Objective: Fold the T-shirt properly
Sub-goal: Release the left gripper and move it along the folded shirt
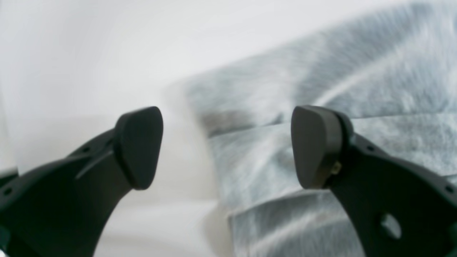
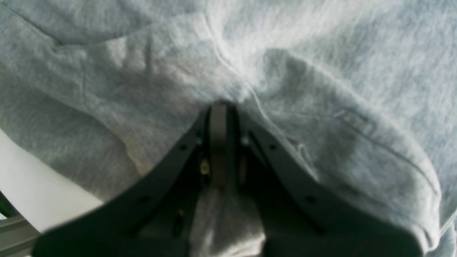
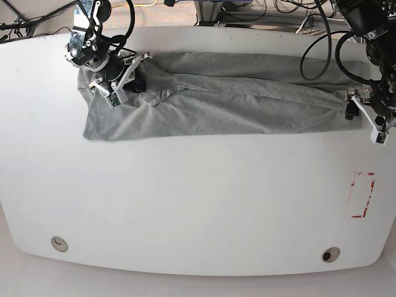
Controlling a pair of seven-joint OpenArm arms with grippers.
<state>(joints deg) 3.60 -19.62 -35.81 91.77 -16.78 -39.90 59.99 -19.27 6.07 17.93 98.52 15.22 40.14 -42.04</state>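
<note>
Stretching across the far part of the white tabletop (image 3: 204,204), the grey T-shirt (image 3: 229,114) lies in a long, wide strip, its layers overlapping and a raised ridge of cloth running along it. No lettering shows on the side I can see. Creases bunch up near one end, where the right claw (image 2: 225,107) is clenched on a gathered fold of the fabric, its fingertips pressed together with cloth rising on both sides. Over at the opposite end, the left claw (image 1: 226,148) is released, its two fingers spread wide, one above the shirt's edge and the other over bare white surface. Nearer me, a red-marked rectangle (image 3: 363,195) sits toward the tabletop's side, and beyond the shirt a tangle of cables (image 3: 247,17) runs behind the far edge.
</note>
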